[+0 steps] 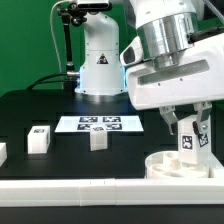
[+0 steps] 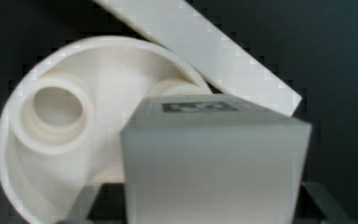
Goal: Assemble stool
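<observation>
While the Franka arm is working on the white plastic stool, its fingers (image 1: 173, 124) are pinching one leg block (image 1: 189, 144) by its sides. They are carrying it upright, tag facing the exterior camera, right over the round seat (image 1: 176, 167). The seat is lying flat on the black surface (image 1: 30, 110) at the exterior view's lower right, close to the white rail (image 1: 90, 190) running along the near edge. Whether the block's foot is already touching the seat cannot be told from either view.

In the wrist view, the held leg block (image 2: 211, 155) is filling the foreground. An open socket (image 2: 60, 105) in the seat (image 2: 105, 60) is showing beside it rather than beneath it, so the block is probably not yet lined up with that hole.

Two more spare legs (image 1: 38, 138) (image 1: 98, 140) are standing well apart toward the exterior view's left. The marker board (image 1: 100, 124) is lying just behind the nearer one, and the robot base (image 1: 100, 60) is rising beyond.

The danger here is a descent off centre. The block's edge could be landing on the socket's lip, tilting the block in the fingers or wedging it crooked. With nothing visibly holding the seat, a sideways push could also be sliding it along the surface or against the rail, throwing the remaining sockets out of place.
</observation>
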Robot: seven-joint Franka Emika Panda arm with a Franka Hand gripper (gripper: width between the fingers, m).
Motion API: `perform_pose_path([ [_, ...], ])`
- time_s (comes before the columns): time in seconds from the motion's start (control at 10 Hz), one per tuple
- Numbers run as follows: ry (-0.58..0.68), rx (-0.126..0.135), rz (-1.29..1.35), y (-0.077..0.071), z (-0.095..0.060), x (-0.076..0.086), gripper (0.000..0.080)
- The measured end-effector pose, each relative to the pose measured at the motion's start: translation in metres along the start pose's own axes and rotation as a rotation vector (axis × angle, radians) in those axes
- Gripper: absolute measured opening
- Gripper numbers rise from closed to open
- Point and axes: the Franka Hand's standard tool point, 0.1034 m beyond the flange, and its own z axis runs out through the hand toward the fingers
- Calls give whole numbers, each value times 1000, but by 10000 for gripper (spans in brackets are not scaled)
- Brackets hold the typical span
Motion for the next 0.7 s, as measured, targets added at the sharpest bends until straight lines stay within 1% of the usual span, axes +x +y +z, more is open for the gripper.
perform_pose_path([
  [0.1, -4, 6, 60, 0, 0, 0, 343],
  [0.3, -21, 11, 278, 0, 2, -6, 343],
  [0.5, -29, 19, 337, 0, 2, -5, 343],
  [0.7, -31, 20, 330, 0, 3, -6, 343],
])
